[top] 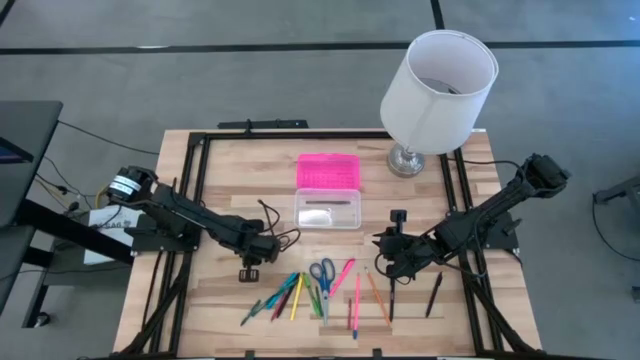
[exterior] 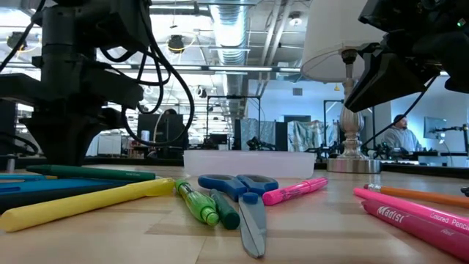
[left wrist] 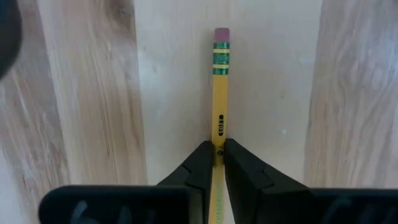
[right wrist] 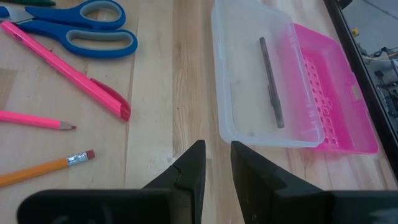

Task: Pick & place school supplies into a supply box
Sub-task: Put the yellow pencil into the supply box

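Left gripper [left wrist: 219, 155] is low over the pale wooden desk [top: 220, 300], its fingers [left wrist: 200, 163] pinched on a yellow pencil with a pink eraser [left wrist: 220, 81] lying flat. Right gripper [right wrist: 216, 155] hovers near the clear plastic supply box with its pink lid folded open [right wrist: 264, 81], fingers a narrow gap apart, holding nothing. One dark pencil [right wrist: 272, 81] lies inside the box.

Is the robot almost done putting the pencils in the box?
Not nearly. One dark pencil lies in the clear box. The left claw is pinching a yellow pencil on the table. The scissors, pink pen and many others remain outside.
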`<state>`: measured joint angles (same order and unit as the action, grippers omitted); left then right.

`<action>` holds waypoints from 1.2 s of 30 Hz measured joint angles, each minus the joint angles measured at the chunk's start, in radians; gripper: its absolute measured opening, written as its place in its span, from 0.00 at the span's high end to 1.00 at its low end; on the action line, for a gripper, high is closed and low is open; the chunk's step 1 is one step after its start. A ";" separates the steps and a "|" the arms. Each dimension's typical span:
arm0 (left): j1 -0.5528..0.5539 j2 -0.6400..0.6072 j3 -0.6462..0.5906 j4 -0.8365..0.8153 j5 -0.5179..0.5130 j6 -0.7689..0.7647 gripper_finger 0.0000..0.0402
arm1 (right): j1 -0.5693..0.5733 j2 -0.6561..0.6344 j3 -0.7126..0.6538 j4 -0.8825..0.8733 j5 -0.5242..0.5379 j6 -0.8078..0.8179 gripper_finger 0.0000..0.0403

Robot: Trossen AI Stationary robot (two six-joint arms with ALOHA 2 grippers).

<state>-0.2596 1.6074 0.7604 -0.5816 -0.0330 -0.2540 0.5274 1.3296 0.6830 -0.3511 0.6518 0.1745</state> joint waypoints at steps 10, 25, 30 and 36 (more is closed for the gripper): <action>0.003 0.001 0.002 0.013 -0.005 -0.049 0.95 | 0.000 0.000 0.000 0.000 0.000 0.000 0.83; 0.004 0.003 0.003 0.043 -0.040 -0.137 0.98 | 0.000 0.000 0.000 0.000 0.000 0.000 0.83; 0.005 0.003 0.004 0.045 -0.042 -0.135 0.98 | 0.000 0.000 0.000 0.000 0.000 0.001 0.83; 0.005 0.003 0.004 0.045 -0.041 -0.138 0.99 | 0.000 0.000 0.000 0.000 0.000 0.008 0.83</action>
<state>-0.2546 1.6108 0.7643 -0.5365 -0.0742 -0.3916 0.5274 1.3296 0.6830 -0.3511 0.6518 0.1829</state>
